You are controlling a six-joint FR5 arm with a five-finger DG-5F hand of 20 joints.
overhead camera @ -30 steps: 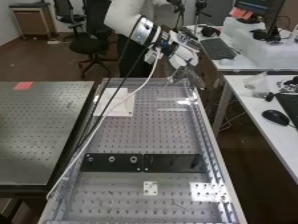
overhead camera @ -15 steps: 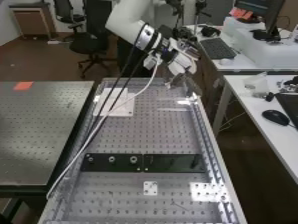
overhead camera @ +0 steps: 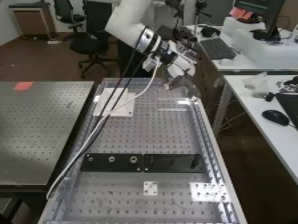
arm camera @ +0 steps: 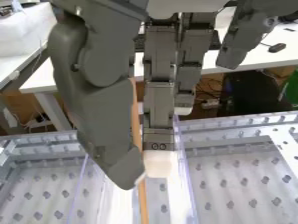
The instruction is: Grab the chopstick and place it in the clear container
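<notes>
Tan wooden chopstick (arm camera: 143, 202) sits pinched in a nearly closed dark-grey hand (arm camera: 100, 60), above the clear plastic container (arm camera: 229, 136). Placing seems due: lower, then release.

Chopstick (arm camera: 143, 206) smooth wood; hand (overhead camera: 188, 88) matt; bench (overhead camera: 159, 135) metal.

A smooth white arm (overhead camera: 126, 22) wears black and silver bands above the robot hand (overhead camera: 178, 66). Black cables (overhead camera: 123, 76) and a white one (overhead camera: 148, 87) trail beside it. The fingers (arm camera: 159, 100) look blocky, dark grey, with small round fasteners and pale tips (arm camera: 158, 164).
</notes>
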